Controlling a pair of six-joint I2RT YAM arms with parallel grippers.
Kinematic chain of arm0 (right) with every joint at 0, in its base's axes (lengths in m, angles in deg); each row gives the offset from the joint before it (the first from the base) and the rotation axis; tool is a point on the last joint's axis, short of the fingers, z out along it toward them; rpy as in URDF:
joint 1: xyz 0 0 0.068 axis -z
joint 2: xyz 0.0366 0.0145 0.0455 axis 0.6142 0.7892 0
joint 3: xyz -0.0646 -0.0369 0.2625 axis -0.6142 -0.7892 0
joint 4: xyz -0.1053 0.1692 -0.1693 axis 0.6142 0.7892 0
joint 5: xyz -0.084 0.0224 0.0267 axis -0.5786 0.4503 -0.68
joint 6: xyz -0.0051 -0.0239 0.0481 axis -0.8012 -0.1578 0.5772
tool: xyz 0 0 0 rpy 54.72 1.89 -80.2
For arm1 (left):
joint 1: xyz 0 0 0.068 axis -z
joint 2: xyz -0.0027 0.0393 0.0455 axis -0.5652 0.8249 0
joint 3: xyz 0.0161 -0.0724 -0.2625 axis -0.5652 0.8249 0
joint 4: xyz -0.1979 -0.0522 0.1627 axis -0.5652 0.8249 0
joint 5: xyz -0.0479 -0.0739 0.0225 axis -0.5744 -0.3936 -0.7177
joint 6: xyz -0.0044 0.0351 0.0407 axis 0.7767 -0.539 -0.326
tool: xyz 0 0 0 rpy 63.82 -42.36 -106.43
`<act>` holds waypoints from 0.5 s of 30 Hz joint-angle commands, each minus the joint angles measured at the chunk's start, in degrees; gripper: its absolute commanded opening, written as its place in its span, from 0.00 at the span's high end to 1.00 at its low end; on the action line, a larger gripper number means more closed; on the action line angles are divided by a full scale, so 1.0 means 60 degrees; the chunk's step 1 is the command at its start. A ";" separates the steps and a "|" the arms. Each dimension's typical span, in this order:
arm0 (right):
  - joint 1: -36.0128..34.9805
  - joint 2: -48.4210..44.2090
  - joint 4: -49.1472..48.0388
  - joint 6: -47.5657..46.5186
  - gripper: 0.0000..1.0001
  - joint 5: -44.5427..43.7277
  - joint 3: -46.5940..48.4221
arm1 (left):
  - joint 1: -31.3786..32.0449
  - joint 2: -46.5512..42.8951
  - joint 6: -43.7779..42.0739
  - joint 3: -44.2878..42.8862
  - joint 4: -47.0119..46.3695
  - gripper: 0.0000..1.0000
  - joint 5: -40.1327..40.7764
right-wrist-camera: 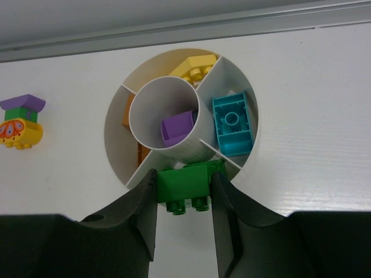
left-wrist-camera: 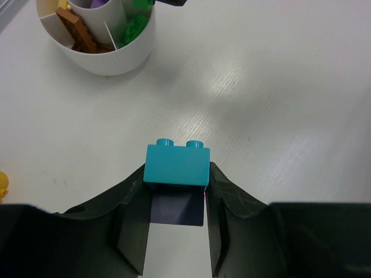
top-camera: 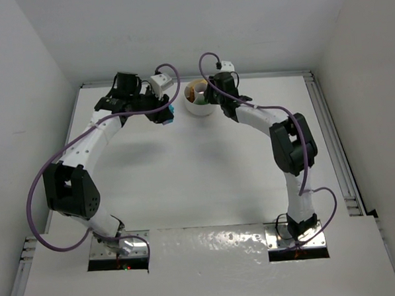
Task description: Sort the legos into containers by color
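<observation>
White walls close in a white surface (top-camera: 206, 181), with a metal rail (right-wrist-camera: 174, 29) along the far edge behind the round white dish (top-camera: 199, 110). Seen from above, the left hand (left-wrist-camera: 177, 176) sits just left of the dish, near it but apart. It is clenched on the held teal brick (left-wrist-camera: 177, 165), whose studs point away from the wrist and whose shadow falls on the surface beneath. The right hand (right-wrist-camera: 184, 194) reaches in from the dish's right side and grasps the green brick (right-wrist-camera: 182, 180) between both fingers, studs toward the wrist. This brick hangs at the dish's rim, over the wedge nearest that wrist, where a little more green shows behind it. From above, that hand and its arm cover part of the dish, and in the left wrist view its dark tip juts over the green wedge. Inside the dish, a purple brick (right-wrist-camera: 177, 127) lies in the centre well, a yellow brick (right-wrist-camera: 194, 66) in the far wedge, a stored teal brick (right-wrist-camera: 233, 124) in the right wedge, and orange bricks (left-wrist-camera: 78, 29) in the wedge opposite the teal. Outside the dish, on the orange wedge's side, a small stacked figure (right-wrist-camera: 20, 124) of purple, green and yellow pieces stands well apart from the rim.
</observation>
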 commanded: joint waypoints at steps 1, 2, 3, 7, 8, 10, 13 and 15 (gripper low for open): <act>-0.0083 0.0188 -0.0653 0.0048 1.00 -0.0046 0.0402 | -0.0023 -0.0248 0.0089 -0.0151 -0.0357 1.00 -0.0037; -0.0083 0.0275 -0.0682 0.0004 1.00 -0.0046 0.0460 | -0.0023 -0.0248 0.0104 -0.0151 -0.0357 1.00 -0.0052; -0.0083 0.0334 -0.0639 -0.0040 1.00 -0.0046 0.0519 | -0.0023 -0.0248 0.0089 -0.0151 -0.0357 1.00 -0.0052; -0.0083 0.0598 -0.0534 -0.0245 1.00 -0.0046 0.0784 | -0.0052 -0.0233 0.0133 -0.0151 -0.0460 1.00 0.0080; -0.0083 0.0627 -0.0681 -0.0376 1.00 0.0012 0.0754 | -0.0052 -0.0248 0.0133 -0.0151 -0.0460 1.00 0.0066; -0.0083 0.0700 -0.0756 -0.0494 1.00 0.0099 0.0841 | -0.0067 -0.0233 0.0148 -0.0166 -0.0460 1.00 0.0007; -0.0083 0.0818 -0.0522 -0.0538 0.91 0.0086 0.0958 | -0.0081 -0.0233 0.0104 -0.0166 -0.0460 1.00 -0.0008; -0.0083 0.0730 -0.0637 -0.0655 0.82 0.0129 0.0740 | -0.0082 -0.0219 0.0089 -0.0195 -0.0460 1.00 0.0007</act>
